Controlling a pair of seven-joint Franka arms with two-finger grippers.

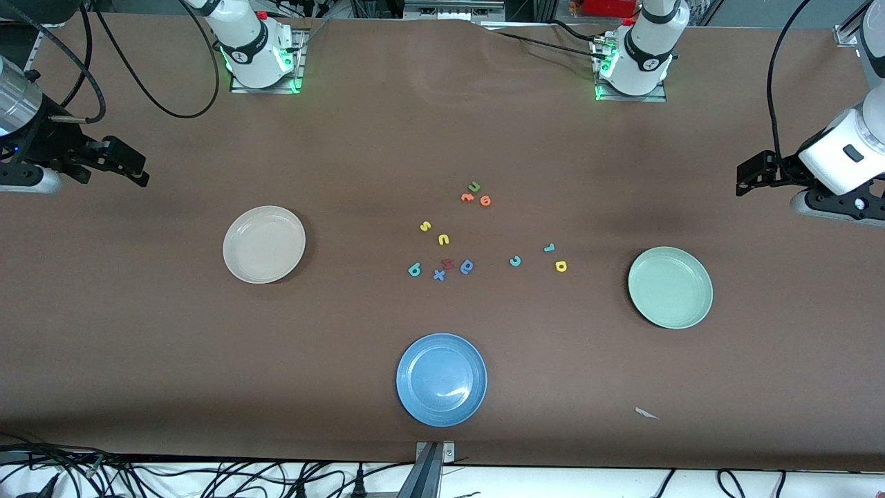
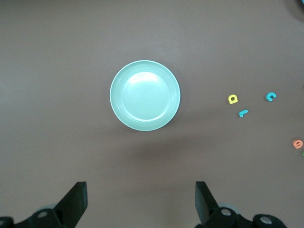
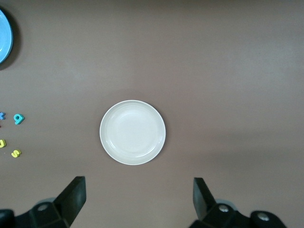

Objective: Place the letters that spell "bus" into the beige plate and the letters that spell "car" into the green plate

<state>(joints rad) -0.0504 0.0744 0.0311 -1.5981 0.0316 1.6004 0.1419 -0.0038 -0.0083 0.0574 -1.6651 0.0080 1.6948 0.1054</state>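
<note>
A: Between the two plates, mid-table, lie all the letters, none yet in a plate. The teal "b" [image 1: 414, 270] is nearest the beige plate [image 1: 235, 266]; the yellow "s" [image 1: 425, 226] and the yellow "u" [image 1: 443, 239] sit just beside each other, a little farther from the front camera.

B: And the "car" set?

A: Toward the green plate [image 1: 698, 311]. The teal "c" [image 1: 515, 261], the teal "r" [image 1: 549, 247] and the yellow "a" [image 1: 561, 266] form a loose group, each standing apart from the others.

B: Grippers?

A: The right gripper [image 1: 131, 166] hangs high over the right arm's end of the table, fingers spread, nothing between them; its wrist view looks straight down on the beige plate. The left gripper [image 1: 750, 174] mirrors it at the left arm's end, fingers likewise spread and empty, over the ground beside the green plate.

B: Which arm for which word?

A: Judgement: right arm for "bus", left for "car"; each set lies inward from its own gripper, past its plate.

B: Obstacles?

A: Crowding around the "b": a blue "x" [image 1: 439, 275], a red letter [image 1: 447, 263] and a blue rounded letter [image 1: 467, 266] sit close together just beside it. The green "u" [image 1: 474, 186] and the orange letters [image 1: 476, 199] cluster farther from the camera, well apart. The blue plate [image 1: 415, 404] lies nearest the camera, out of both paths.
</note>
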